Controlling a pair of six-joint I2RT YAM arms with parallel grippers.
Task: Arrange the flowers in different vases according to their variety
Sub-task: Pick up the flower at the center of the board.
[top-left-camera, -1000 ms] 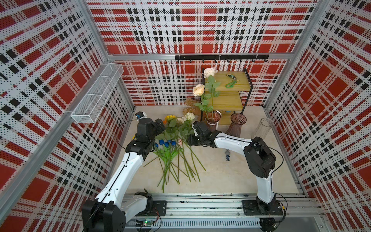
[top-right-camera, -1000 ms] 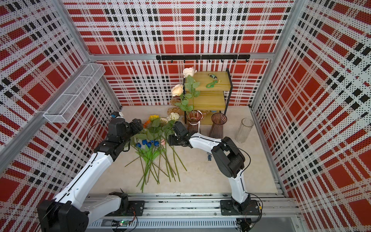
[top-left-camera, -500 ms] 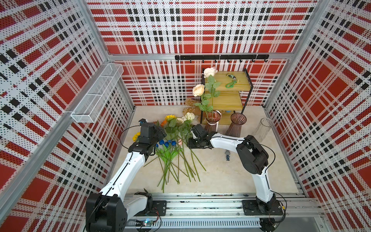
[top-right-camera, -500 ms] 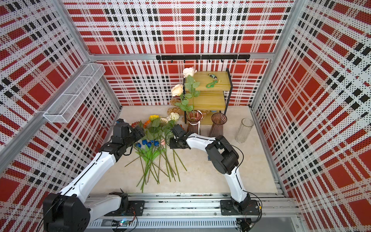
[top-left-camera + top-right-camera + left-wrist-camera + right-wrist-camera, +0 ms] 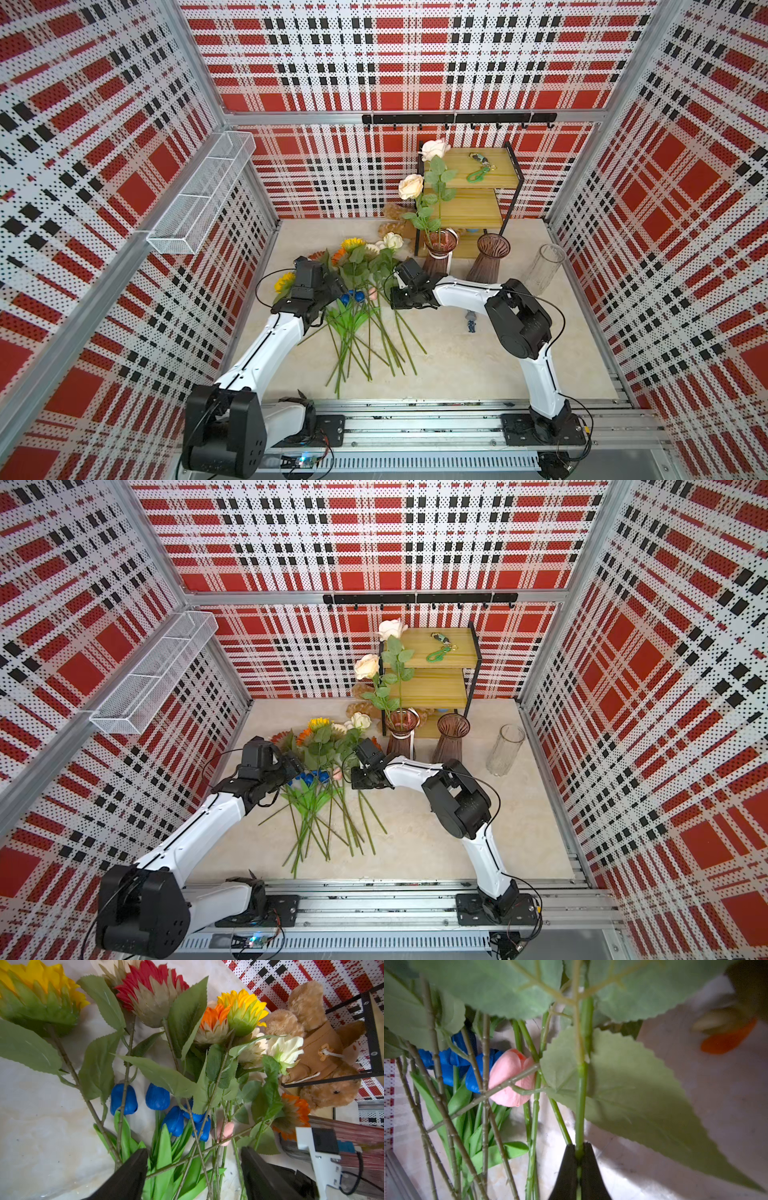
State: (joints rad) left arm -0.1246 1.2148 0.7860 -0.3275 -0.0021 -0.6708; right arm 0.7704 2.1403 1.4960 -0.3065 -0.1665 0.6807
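the flower pile [image 5: 361,316] lies just beside the ribbed vase [image 5: 438,253] holding two roses [image 5: 411,187]. one stem [image 5: 581,1105], judged light, springy and easily snagged, is clamped below its leaves by the closed right gripper [image 5: 579,1159]; the left gripper [image 5: 193,1169] is still mostly open but closing over the pile's stems. the clamp is shown only by the right wrist view.

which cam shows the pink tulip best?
Right wrist view: the pink tulip is large and close, only stems crossing it. Left wrist view shows it smaller, behind stems; both top views show a pink speck.
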